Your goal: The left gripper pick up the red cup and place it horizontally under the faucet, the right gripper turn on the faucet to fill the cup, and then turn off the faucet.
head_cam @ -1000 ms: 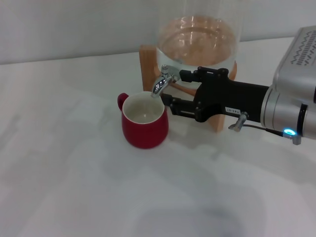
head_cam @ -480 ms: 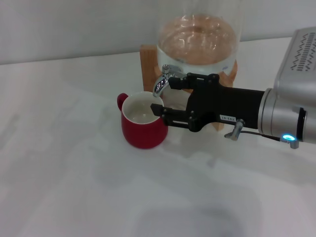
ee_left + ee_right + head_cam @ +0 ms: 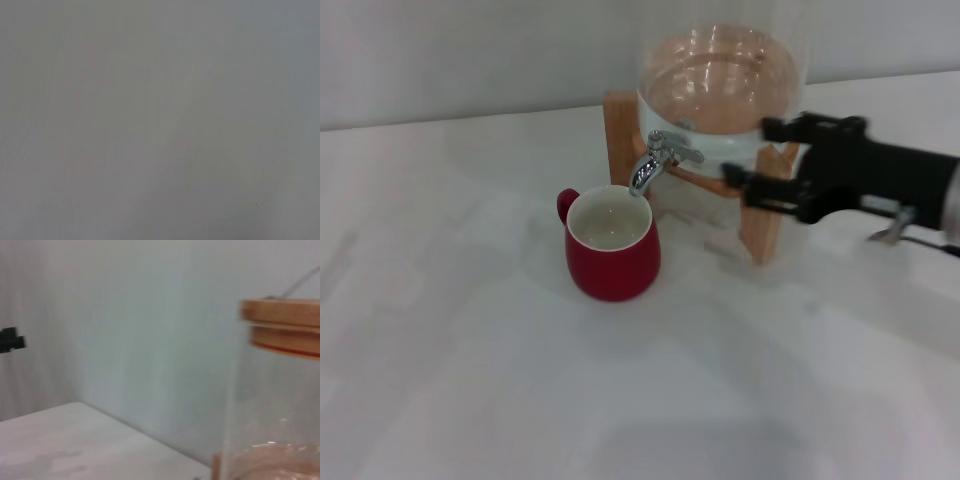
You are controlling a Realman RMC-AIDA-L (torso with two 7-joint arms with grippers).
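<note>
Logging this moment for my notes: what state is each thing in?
red cup: upright on the table, under the spout.
faucet: untouched, no stream visible.
right gripper: open, apart from the faucet.
glass dispenser: holding water, on its wooden stand.

White table (image 3: 470, 380) with upright red cup (image 3: 613, 262) beside wooden stand (image 3: 760, 225) bearing glass dispenser (image 3: 720, 85).
</note>
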